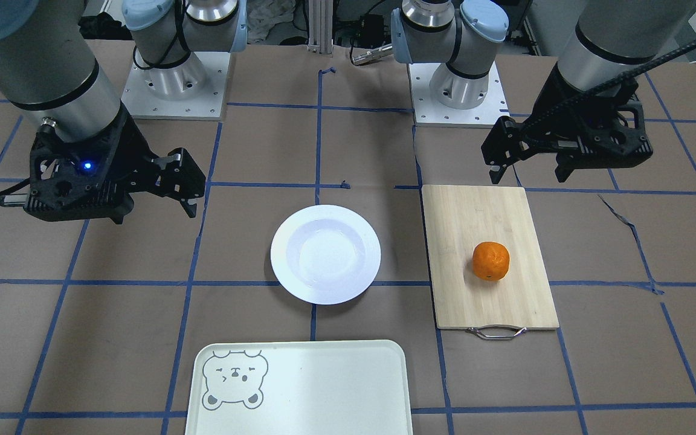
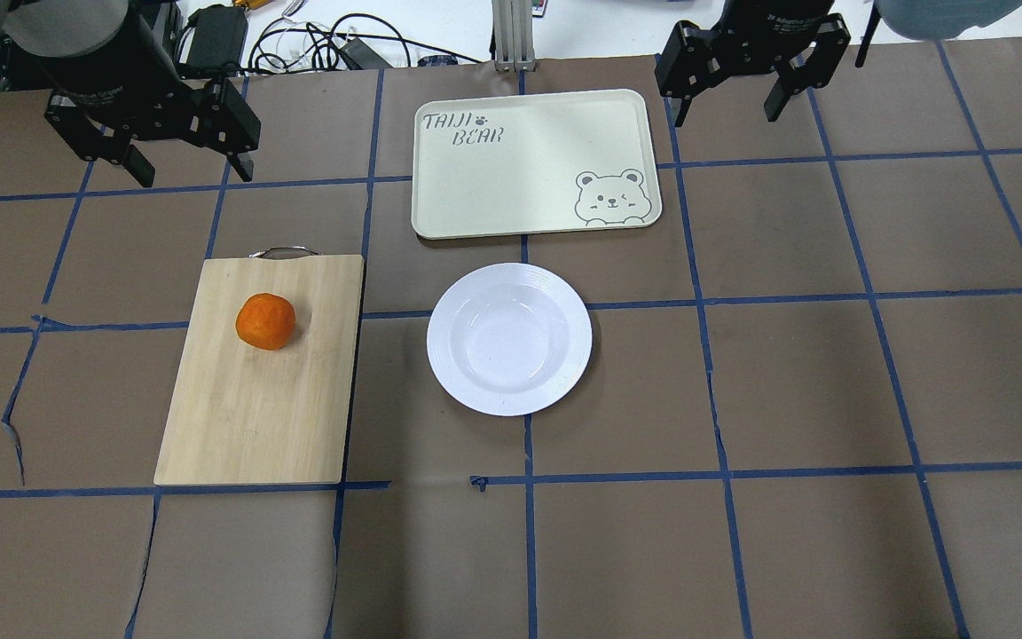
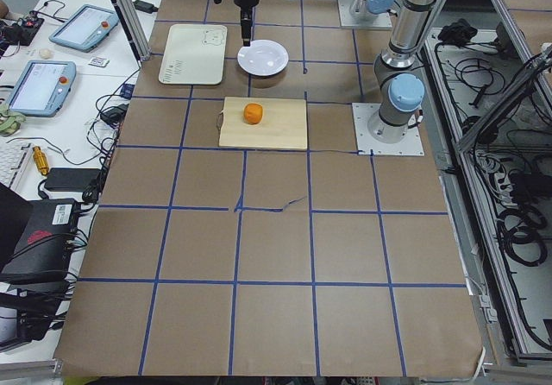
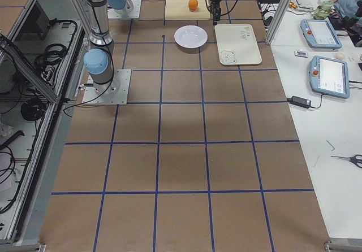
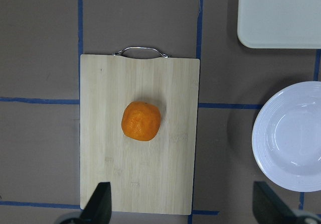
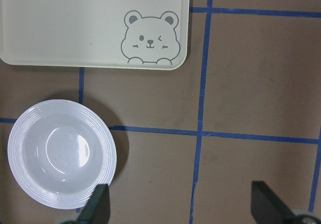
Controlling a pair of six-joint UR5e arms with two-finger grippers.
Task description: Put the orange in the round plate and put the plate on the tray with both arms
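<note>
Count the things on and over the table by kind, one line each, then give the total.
orange: 1
round plate: 1
tray: 1
cutting board: 1
grippers: 2, the left gripper and the right gripper, both open
Total: 6

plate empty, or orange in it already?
Empty. The plate shows a bare white centre; the orange sits on the cutting board, apart from it.

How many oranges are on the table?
1. The orange sits on the wooden cutting board, apart from the empty round plate. No other seems hidden.
</note>
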